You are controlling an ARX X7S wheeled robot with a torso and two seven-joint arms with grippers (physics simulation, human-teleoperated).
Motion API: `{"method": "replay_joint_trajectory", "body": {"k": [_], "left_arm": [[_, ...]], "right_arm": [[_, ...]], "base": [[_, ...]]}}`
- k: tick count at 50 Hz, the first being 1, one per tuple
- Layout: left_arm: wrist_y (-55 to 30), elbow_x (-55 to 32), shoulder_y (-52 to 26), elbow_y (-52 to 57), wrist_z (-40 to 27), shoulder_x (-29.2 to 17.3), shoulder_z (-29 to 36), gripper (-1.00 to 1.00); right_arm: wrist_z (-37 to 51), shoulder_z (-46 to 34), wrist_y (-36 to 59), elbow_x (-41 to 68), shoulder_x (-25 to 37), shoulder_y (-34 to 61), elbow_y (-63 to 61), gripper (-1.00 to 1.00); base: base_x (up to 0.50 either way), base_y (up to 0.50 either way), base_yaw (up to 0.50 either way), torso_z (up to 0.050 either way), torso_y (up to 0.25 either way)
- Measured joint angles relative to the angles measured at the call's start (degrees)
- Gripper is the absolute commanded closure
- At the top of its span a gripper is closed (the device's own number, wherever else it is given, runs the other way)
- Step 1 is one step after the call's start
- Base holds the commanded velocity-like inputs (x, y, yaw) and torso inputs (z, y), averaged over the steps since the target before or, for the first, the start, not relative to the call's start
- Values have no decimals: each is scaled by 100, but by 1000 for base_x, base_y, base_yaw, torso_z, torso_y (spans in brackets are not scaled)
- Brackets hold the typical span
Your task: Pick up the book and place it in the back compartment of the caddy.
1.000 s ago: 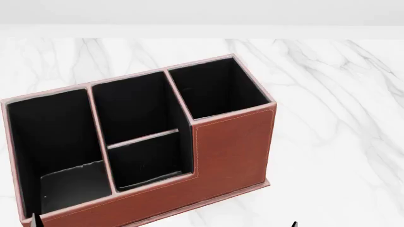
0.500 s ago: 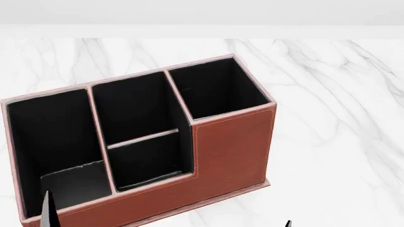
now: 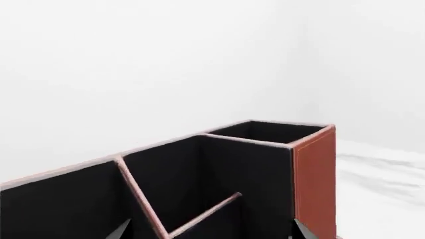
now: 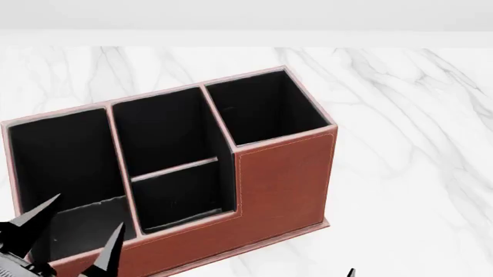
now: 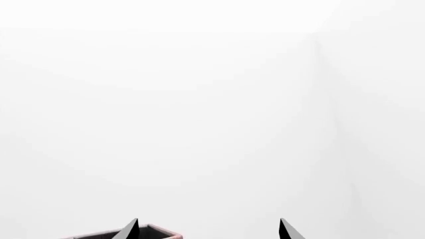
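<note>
- Book: not visible in any view; its place cannot be told. Judged stiff, fairly heavy, smooth-covered; best pinched across its thickness.
- Caddy (image 4: 281, 179): upright on the marble counter (image 4: 416, 144); back compartment (image 4: 161, 130) empty.
- Left gripper (image 4: 77, 222): fingers spread, empty, at the caddy's near-left corner.
- Right gripper (image 5: 207, 230): fingers apart, empty.

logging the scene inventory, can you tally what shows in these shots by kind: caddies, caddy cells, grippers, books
caddy: 1
caddy cells, counting the back compartment: 4
grippers: 2, left gripper and right gripper
books: 0 in view
total: 7
</note>
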Motion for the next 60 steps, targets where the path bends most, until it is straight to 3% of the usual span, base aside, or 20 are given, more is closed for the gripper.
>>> {"method": "replay_joint_trajectory", "body": {"k": [26, 46, 60], "left_arm": [[-841, -318, -752, -505, 1987, -340, 989, -100], [-1094, -422, -946, -561, 2753, -327, 1406, -100], [-1025, -271, -1156, -869, 3015, -70, 1588, -100]], "right_arm": [[38, -58, 3, 11, 28, 31, 36, -100], [70, -105, 9, -15, 33, 74, 102, -100], [93, -136, 24, -33, 41, 102, 136, -100]], "base": [[0, 0, 0, 0, 0], [0, 0, 0, 0, 0], [0, 0, 0, 0, 0]]}}
